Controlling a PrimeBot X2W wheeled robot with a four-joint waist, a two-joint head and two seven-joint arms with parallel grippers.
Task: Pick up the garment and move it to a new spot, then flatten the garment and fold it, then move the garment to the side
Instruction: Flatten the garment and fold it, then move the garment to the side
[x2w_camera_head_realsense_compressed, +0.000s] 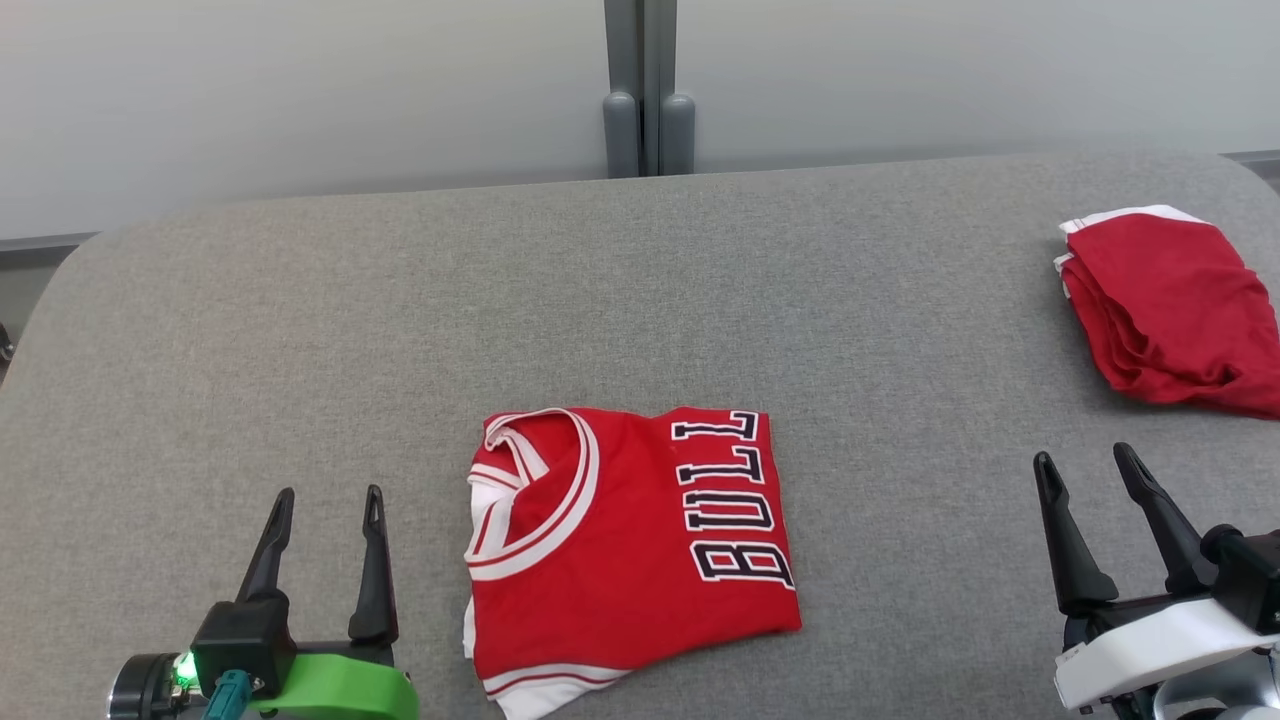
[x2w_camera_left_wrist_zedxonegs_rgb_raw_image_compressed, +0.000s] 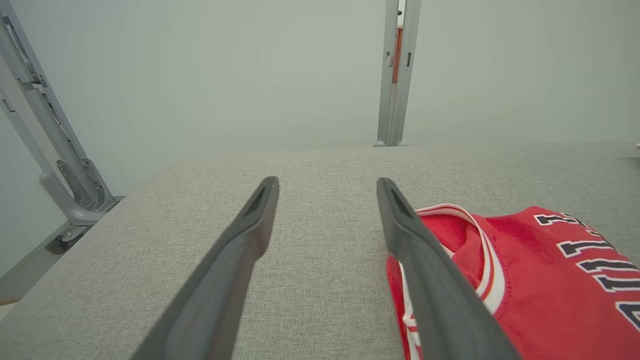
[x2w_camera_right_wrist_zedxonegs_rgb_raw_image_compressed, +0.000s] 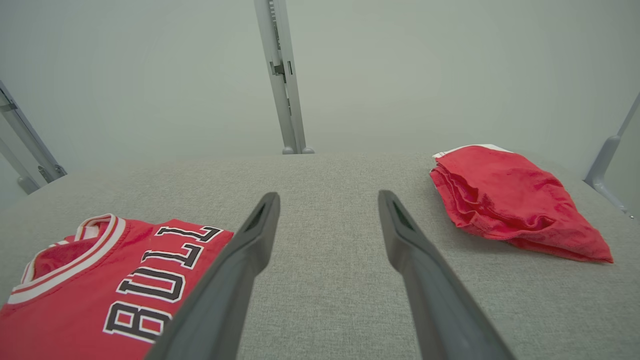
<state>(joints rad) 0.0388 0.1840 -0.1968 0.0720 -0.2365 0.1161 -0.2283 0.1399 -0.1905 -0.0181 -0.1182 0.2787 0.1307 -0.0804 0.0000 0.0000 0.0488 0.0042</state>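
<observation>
Jersey (x2w_camera_head_realsense_compressed: 630, 550) folded, well left of red pile (x2w_camera_head_realsense_compressed: 1170, 310) | left gripper (x2w_camera_head_realsense_compressed: 331, 491), right gripper (x2w_camera_head_realsense_compressed: 1084, 453) wide open, empty | I judge it soft, light, floppy; I'd pinch both stacked side edges.

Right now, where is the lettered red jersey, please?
In the head view the jersey lies low and central on the grey surface, between the left gripper and the right gripper.
</observation>
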